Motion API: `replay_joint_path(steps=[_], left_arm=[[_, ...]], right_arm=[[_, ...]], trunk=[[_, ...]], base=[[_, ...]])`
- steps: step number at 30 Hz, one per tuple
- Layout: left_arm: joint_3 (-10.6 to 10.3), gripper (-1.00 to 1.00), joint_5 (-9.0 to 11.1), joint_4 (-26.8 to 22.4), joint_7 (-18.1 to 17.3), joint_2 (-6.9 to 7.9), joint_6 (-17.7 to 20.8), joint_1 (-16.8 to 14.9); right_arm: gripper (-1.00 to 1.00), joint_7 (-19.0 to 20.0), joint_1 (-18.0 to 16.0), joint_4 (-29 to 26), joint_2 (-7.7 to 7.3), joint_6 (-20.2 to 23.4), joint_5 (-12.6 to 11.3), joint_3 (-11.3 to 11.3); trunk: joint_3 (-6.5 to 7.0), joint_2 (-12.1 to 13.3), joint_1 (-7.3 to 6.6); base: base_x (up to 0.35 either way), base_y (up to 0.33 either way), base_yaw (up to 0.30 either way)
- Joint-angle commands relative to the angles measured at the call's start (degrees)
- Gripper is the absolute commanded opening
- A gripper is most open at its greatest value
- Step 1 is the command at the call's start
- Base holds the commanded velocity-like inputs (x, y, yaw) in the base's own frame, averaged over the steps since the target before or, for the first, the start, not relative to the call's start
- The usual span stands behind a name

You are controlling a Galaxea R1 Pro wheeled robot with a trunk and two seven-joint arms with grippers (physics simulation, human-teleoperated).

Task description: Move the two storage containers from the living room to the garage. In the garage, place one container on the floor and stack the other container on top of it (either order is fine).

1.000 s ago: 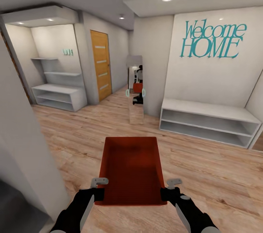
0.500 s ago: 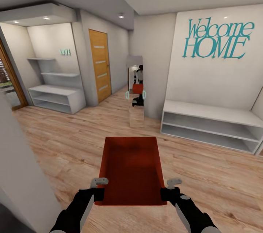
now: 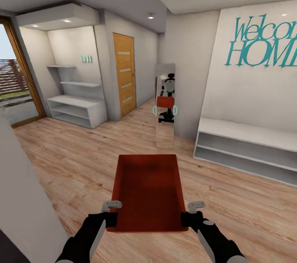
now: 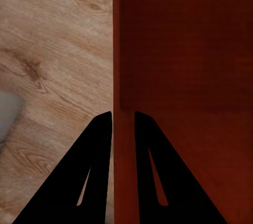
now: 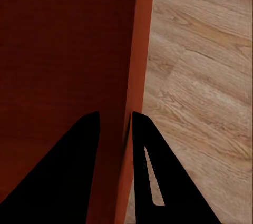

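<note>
I carry one red-orange storage container [image 3: 148, 191] in front of me, above a light wood-plank floor [image 3: 66, 156]. My left gripper [image 3: 110, 212] is shut on its left wall, and my right gripper [image 3: 190, 212] is shut on its right wall. Seen from the left wrist, the black fingers [image 4: 100, 145] straddle the thin red wall of the storage container [image 4: 179, 50]. From the right wrist, the black fingers [image 5: 145, 145] clamp the other wall of the storage container [image 5: 68, 39]. The bin is empty, with a plain bottom.
A standing mirror [image 3: 166, 106] ahead reflects me with the bin. A wooden door [image 3: 124, 75] is at the back, white shelving [image 3: 76, 108] to its left, a low white bench shelf [image 3: 243, 143] on the right, a glass door [image 3: 16, 85] far left, and a wall edge [image 3: 20, 197] close on my left.
The whole view has swung to the left, so the mirror, bench and lettering sit further right and a glass door has come into sight. The container and both grippers keep their hold.
</note>
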Motion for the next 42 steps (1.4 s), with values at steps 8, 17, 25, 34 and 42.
replay_joint_path(steps=[8, 17, 25, 34, 42], left_arm=[[0.2, -1.0, -2.5, 0.0, 0.9, 0.38, 0.4, 0.0], [0.2, -1.0, -2.5, 0.0, 0.9, 0.38, 0.4, -0.1], [0.1, -1.0, -2.5, 0.0, 0.9, 0.38, 0.4, 0.0], [0.1, -1.0, -2.5, 0.3, 0.9, 0.32, 0.0, -0.1], [0.1, -1.0, -2.5, 0.6, 0.9, 0.35, -0.1, -0.1]], right_arm=[[-1.0, 0.0, 0.0, -0.3, -0.09, -0.1, 0.7, 1.2], [-1.0, 0.0, 0.0, -0.3, -0.06, -0.1, 0.7, 1.2], [-1.0, 0.0, 0.0, -0.3, -0.06, -0.1, 0.7, 1.2], [-1.0, 0.0, 0.0, -0.3, -0.06, -0.1, 0.7, 1.3], [-1.0, 0.0, 0.0, -0.3, -0.06, -0.1, 0.7, 1.3]], trunk=[[-0.12, -0.1, 0.06], [-0.12, -0.1, 0.06], [-0.12, -0.1, 0.06], [-0.12, -0.1, 0.06], [-0.12, -0.1, 0.06]], base=[[0.327, 0.0, 0.016], [0.327, 0.0, 0.0], [0.327, 0.0, 0.0], [0.327, 0.0, 0.0], [0.327, 0.0, 0.133]])
